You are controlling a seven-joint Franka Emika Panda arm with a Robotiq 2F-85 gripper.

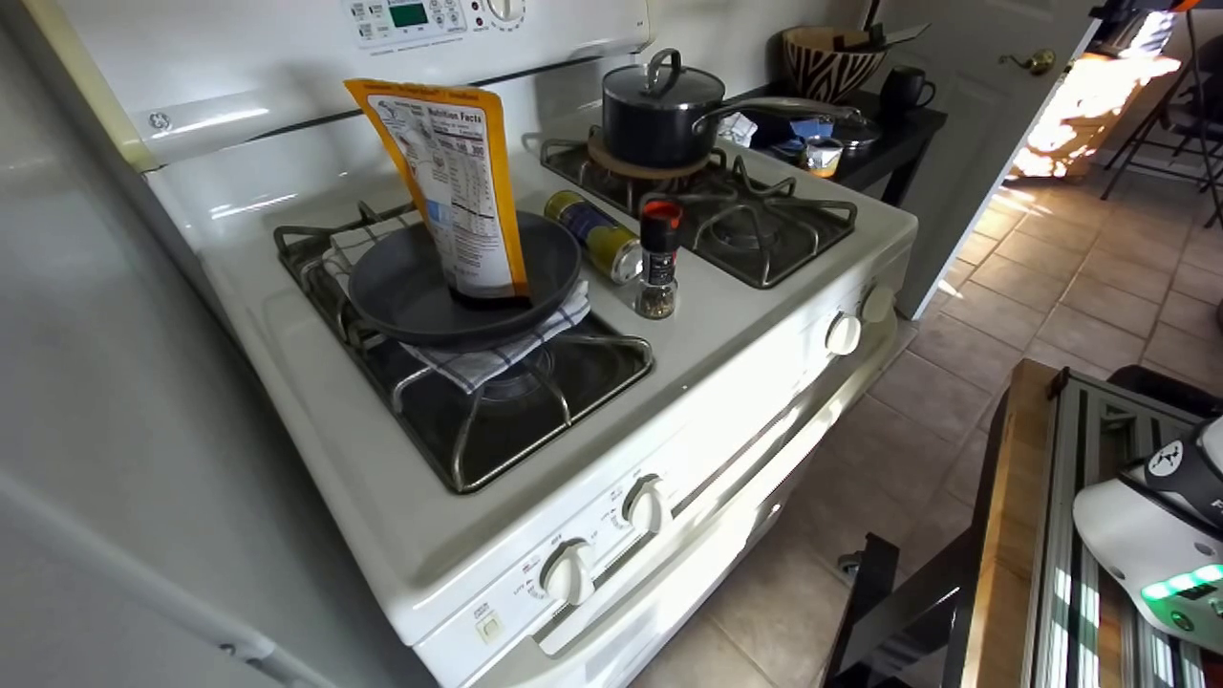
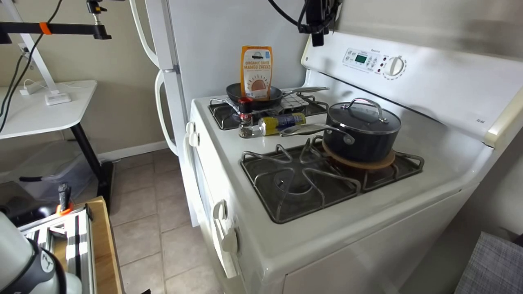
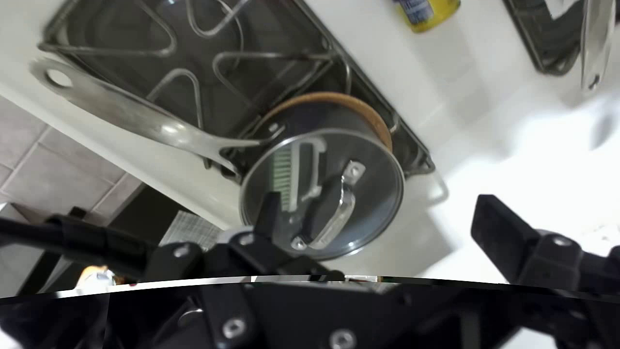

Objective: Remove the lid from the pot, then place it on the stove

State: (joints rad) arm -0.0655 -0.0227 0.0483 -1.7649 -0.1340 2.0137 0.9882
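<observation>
The gripper (image 3: 380, 213) has its jaws spread wide and holds nothing. In the wrist view one finger (image 3: 269, 216) shows over the glass lid (image 2: 359, 117) while the opposite one shows out beyond the rim, so the lid handle (image 3: 336, 220) sits well toward one side of the gap. The fingertips hang high above the stove. That's my first worry: come down off-centre and a fingertip could knock the glass, or shove the lid instead of gripping it. The metal handle also runs slantwise to the closing line, so I'd expect a squeeze from this angle to twist it or slip off.

The lid is seated on the saucepan (image 2: 367, 145), which rests on a round brown trivet (image 2: 386, 159) at the back of the grate (image 2: 331, 175). If the rim sticks, saucepan and trivet might slide together, and the long saucepan handle (image 3: 140, 115) looks easy to snag.

Then there's setting it down. I'd pick the front half of that grate as the spot on the stove (image 1: 688, 363), though the lid could tip on those bars. Swing too wide and the yellow-and-blue can (image 2: 284, 123), lying on its side, could roll into the spice grinder (image 1: 659, 253) standing just beside it, or the mango pouch (image 2: 256, 73) upright in the frying pan (image 1: 406, 287) might topple.
</observation>
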